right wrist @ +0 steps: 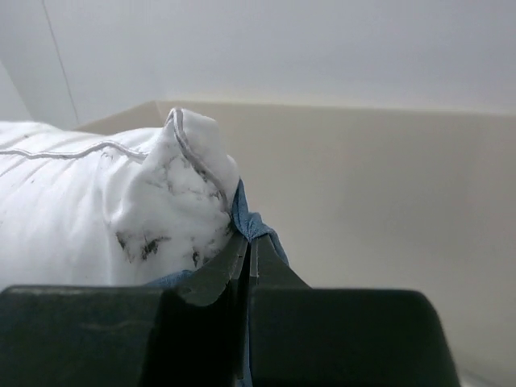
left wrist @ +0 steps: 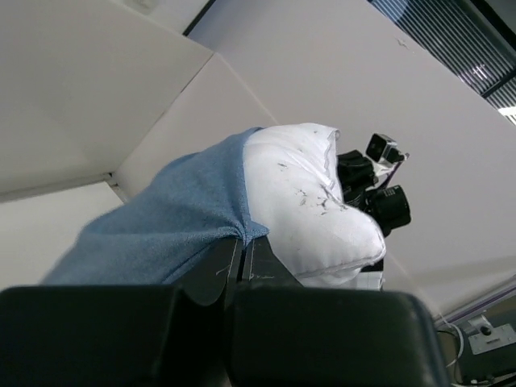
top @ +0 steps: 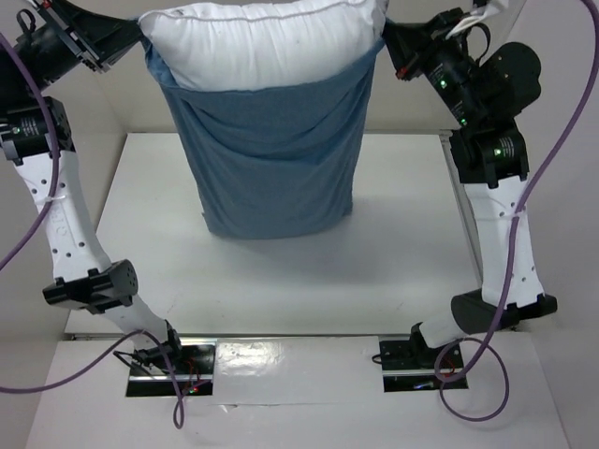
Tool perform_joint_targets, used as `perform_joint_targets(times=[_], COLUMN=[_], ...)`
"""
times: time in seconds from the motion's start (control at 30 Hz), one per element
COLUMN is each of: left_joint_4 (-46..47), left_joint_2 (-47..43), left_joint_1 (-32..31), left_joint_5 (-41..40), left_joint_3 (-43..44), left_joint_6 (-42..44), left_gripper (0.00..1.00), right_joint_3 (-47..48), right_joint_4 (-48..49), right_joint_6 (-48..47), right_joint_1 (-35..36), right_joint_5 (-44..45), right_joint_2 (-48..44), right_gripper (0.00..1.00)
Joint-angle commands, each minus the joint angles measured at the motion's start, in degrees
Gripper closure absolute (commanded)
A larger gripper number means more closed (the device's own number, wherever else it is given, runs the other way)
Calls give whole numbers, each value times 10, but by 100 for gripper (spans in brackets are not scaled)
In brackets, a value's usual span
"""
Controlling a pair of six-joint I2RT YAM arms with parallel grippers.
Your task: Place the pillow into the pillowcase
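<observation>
The dusty-blue pillowcase [top: 271,159] hangs above the table, lifted by its two top corners, its lower end near the tabletop. The white pillow [top: 262,42] bulges out of its open mouth at the top. My left gripper [top: 142,45] is shut on the pillowcase's left corner; the left wrist view shows blue cloth [left wrist: 161,226] pinched at the gripper [left wrist: 243,239], with the pillow [left wrist: 306,201] beside it. My right gripper [top: 386,37] is shut on the right corner; in the right wrist view, blue cloth [right wrist: 250,222] sits in the gripper [right wrist: 248,240] next to a pillow corner [right wrist: 161,201].
The white table [top: 281,281] lies below the hanging sack, with walls [top: 140,108] behind and at the sides. Purple cables [top: 37,187] loop along both arms. The arm bases [top: 168,360] stand at the near edge.
</observation>
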Motion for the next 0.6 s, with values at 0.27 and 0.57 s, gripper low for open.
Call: perform_joint_targets(times=[0.27,0.57], left_joint_4=[42,-11], left_joint_2=[-83,-33], left_joint_1=[-24,-54], left_joint_5=[-93,-103], left_joint_3=[-97,78], left_joint_6=[59,72], left_gripper=[100,100], right_joint_3=[-168,32], right_joint_4=[114,144], right_joint_6=[4,13], right_joint_1=[-17,-23], right_joint_5=[54,33], right_joint_2=[-97,-76], right_gripper=[100,100])
